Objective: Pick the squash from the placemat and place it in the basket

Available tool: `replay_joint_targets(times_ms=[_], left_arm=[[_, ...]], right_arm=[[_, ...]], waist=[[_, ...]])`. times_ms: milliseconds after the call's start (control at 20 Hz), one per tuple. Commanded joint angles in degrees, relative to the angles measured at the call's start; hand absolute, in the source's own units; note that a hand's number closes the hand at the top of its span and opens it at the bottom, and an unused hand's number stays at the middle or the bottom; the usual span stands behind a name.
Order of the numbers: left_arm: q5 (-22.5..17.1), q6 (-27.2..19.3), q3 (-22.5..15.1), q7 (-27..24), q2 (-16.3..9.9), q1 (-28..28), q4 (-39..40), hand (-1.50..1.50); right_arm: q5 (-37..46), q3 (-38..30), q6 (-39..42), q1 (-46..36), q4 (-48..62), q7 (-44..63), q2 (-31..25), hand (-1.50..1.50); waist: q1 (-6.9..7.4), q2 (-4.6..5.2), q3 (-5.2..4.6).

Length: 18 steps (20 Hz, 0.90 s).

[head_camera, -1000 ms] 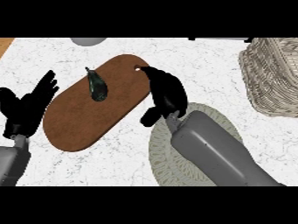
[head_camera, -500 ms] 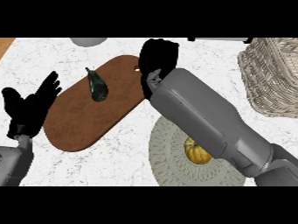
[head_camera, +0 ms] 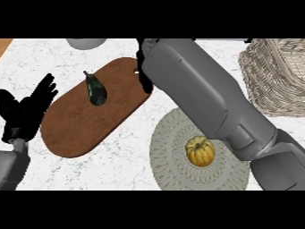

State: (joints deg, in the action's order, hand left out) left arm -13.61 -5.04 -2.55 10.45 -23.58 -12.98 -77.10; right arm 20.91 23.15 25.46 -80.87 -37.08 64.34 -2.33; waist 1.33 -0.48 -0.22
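- The squash [head_camera: 200, 151], yellow-orange and ribbed, is seen lying on the round pale placemat [head_camera: 174, 134], near the lower middle of the head view, untouched by either hand.
- The wicker basket [head_camera: 280, 76] is found at the right edge of the desk [head_camera: 115, 165], well apart from the squash.
- The right forearm is stretched across the view from the lower right toward the top, passing above the placemat's right part.
- Of the right hand [head_camera: 144, 80] only a dark strip is shown beside the forearm, at the far end of the brown board [head_camera: 82, 129]; how its fingers stand cannot be told, and nothing is seen held in it.
- The left hand [head_camera: 24, 112] is held at the left edge, fingers straight and spread upward, with nothing in it.
- A dark green vegetable [head_camera: 96, 89] is laid on the board.
- A grey rounded object [head_camera: 85, 43] is cut off by the top edge.
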Motion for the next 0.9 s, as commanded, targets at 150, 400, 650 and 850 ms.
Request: replay_joint_targets(times_ms=[150,400,650,850], left_arm=[[-0.6,0.1,1.7,0.7,-1.0,2.1,-1.6,0.00],[0.2,-1.0,0.8,0.8,0.6,3.9,-2.9,0.00],[-0.1,-1.5,3.2,1.9,-0.3,0.9,0.6,0.00],[1.2,-1.9,1.8,-0.7,1.2,5.0,-1.8,0.00]], right_arm=[[-7.9,-6.9,9.2,-7.7,0.7,16.7,1.7,-1.50],[-6.8,-5.4,5.2,-6.9,-5.4,16.7,0.7,-1.50],[-6.5,-1.7,3.3,2.0,-13.5,16.2,2.2,-1.50],[-4.2,0.8,2.0,10.0,-21.8,15.4,-0.5,-1.50]], waist=[[-2.36,-1.04,0.22],[-2.98,-1.06,0.29],[-4.70,-0.95,0.30],[-4.44,-1.06,0.32]])
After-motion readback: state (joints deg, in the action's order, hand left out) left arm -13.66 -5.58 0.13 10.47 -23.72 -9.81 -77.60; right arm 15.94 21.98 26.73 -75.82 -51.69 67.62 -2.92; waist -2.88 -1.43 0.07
